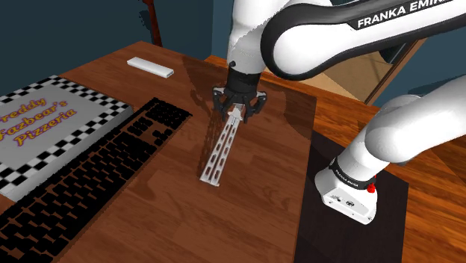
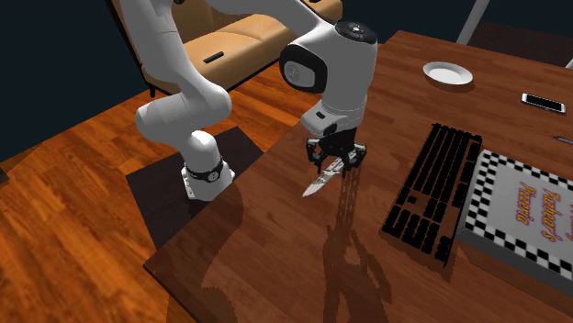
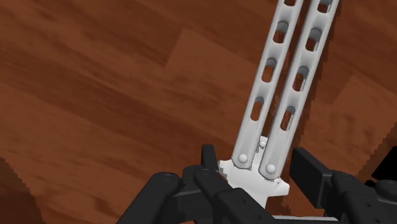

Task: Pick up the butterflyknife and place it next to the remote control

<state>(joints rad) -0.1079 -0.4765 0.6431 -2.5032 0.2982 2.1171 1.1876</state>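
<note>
The counter [image 1: 157, 217] is rendered as glossy, reflective brown wood. The knife [image 1: 220, 153] is given a smooth, matt pale-grey finish, the hand [image 1: 239, 113] matt black.

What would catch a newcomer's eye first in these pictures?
The black hand clasps a grey knife by its middle, over the middle of the table in the shoulder view. Next comes the checkered pizza box at that view's left, with a black keyboard beside it.

The knife [image 1: 220, 153] is light grey, the gripper [image 1: 239, 113] and keyboard [image 1: 97, 172] are black, the table [image 1: 254, 213] is brown wood, and the pizza box [image 1: 45, 127] has black-and-white checks.
</note>
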